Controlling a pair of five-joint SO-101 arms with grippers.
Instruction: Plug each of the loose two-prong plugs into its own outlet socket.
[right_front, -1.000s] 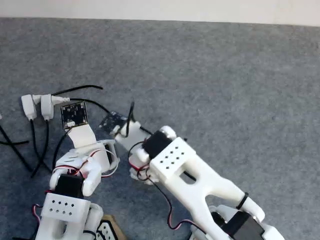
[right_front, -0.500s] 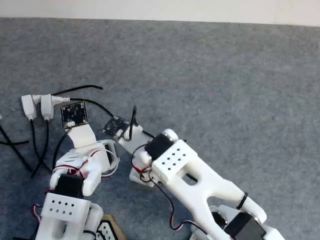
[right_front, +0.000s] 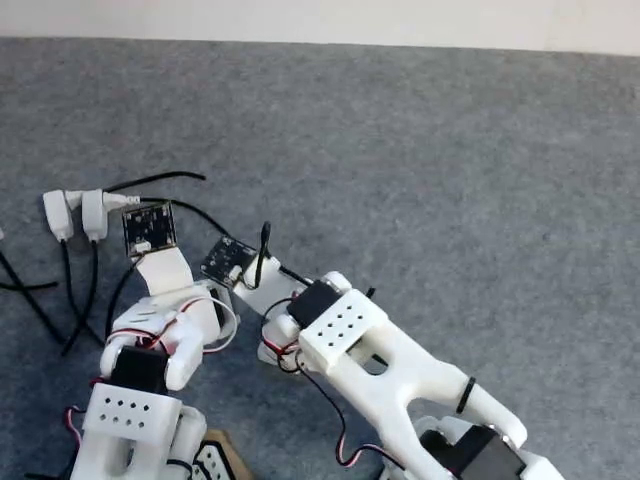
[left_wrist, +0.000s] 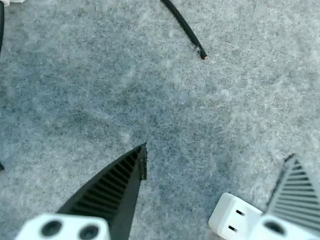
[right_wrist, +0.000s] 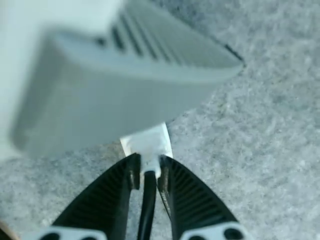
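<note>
Two claws near socket (left_wrist: 232, 220). Left claw (left_wrist: 218, 151) spread open, socket just beside one finger. Right claw (right_wrist: 148, 159) clenched on white plug (right_wrist: 149, 141), black cord (right_wrist: 146, 200) between fingers, plug near socket.

Grey flecked carpet (right_wrist: 260, 150) — white plug (right_wrist: 148, 141), black cord (right_wrist: 147, 200).

A robotics lab bench: two white plastic-shelled arms (right_front: 385, 365) with bare red and black wiring (right_front: 281, 353) and exposed circuit boards (right_front: 148, 228) stand on a table covered in grey felt-like carpet (right_front: 470, 160), black power cords (right_front: 70, 290) trailing at the left, a plain pale wall (right_front: 320, 18) beyond.
</note>
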